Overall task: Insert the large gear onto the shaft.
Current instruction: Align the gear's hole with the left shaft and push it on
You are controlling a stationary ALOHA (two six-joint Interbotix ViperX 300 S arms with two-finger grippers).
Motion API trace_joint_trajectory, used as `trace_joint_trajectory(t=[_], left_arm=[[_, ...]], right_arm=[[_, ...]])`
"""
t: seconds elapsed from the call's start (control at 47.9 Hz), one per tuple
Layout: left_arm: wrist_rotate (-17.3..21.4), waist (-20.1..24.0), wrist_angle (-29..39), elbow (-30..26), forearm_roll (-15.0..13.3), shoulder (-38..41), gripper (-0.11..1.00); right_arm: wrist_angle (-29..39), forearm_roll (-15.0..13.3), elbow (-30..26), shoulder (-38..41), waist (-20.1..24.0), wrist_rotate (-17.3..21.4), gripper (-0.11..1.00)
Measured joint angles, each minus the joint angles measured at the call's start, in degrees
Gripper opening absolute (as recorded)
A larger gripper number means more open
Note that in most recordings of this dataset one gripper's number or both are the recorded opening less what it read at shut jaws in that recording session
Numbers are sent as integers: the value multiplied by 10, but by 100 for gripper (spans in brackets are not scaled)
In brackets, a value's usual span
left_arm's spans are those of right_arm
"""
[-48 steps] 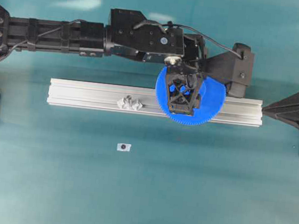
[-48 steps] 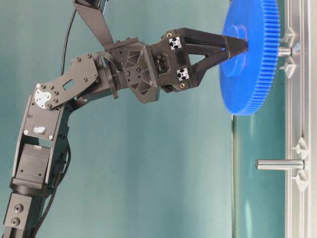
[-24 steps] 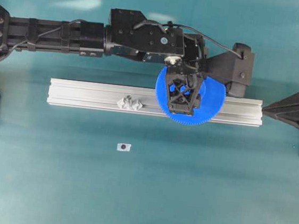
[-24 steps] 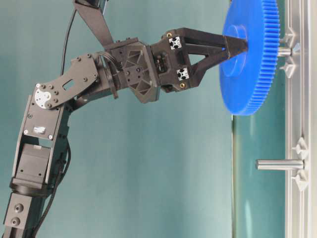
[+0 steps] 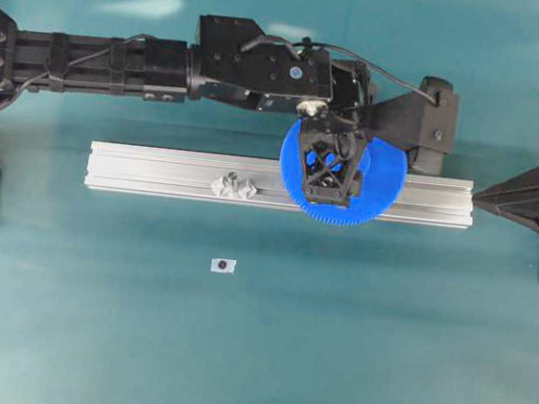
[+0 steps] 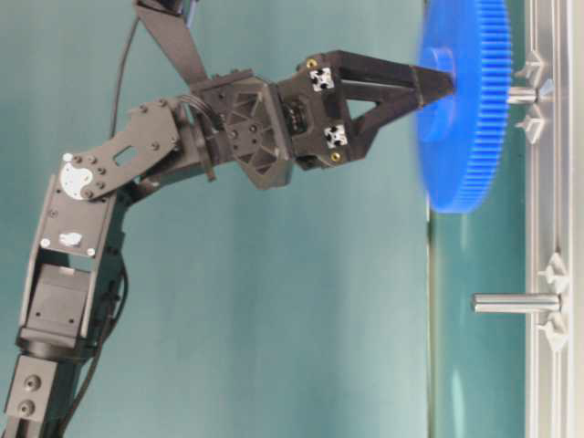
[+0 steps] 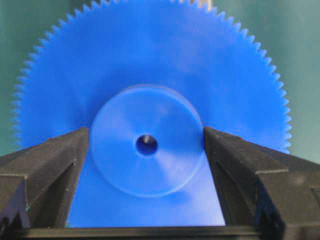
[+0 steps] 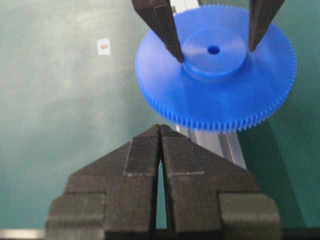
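Observation:
The large gear (image 5: 377, 189) is a bright-blue toothed disc lying flat over the right part of the aluminium rail (image 5: 157, 171). In the table-level view the gear (image 6: 461, 164) is blurred. The shaft (image 6: 522, 94) shows between it and the rail. In the left wrist view the gear's centre hole (image 7: 146, 145) looks dark. My left gripper (image 5: 331, 170) points down over the raised hub (image 7: 115, 165), its fingers (image 7: 55, 165) close beside the hub, slightly open. My right gripper (image 8: 160, 127) is shut and empty, well above the table near the rail's right end (image 5: 475, 196).
A second clear mount (image 5: 234, 186) with a bare metal peg (image 6: 516, 303) stands on the rail to the left of the gear. A small white tag with a dark dot (image 5: 223, 266) lies on the teal table in front of the rail.
The gear has shifted toward the rail along the shaft and sits straighter, blurred in motion. My left gripper has stayed almost in place. The right arm has not moved.

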Motion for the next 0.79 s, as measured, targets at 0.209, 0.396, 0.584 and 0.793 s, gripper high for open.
trace_joint_trajectory(t=[0.209, 0.396, 0.584, 0.793], left_arm=[[1, -3, 2, -4, 0, 0, 85], [0, -4, 5, -4, 0, 0, 85], [0, -5, 8, -4, 1, 0, 85], [0, -7, 8, -4, 0, 0, 85]], right_arm=[[0, 0, 0, 0, -1, 0, 5], [0, 0, -1, 0, -1, 0, 5], [0, 0, 0, -1, -1, 0, 5], [0, 0, 0, -1, -1, 0, 5]])
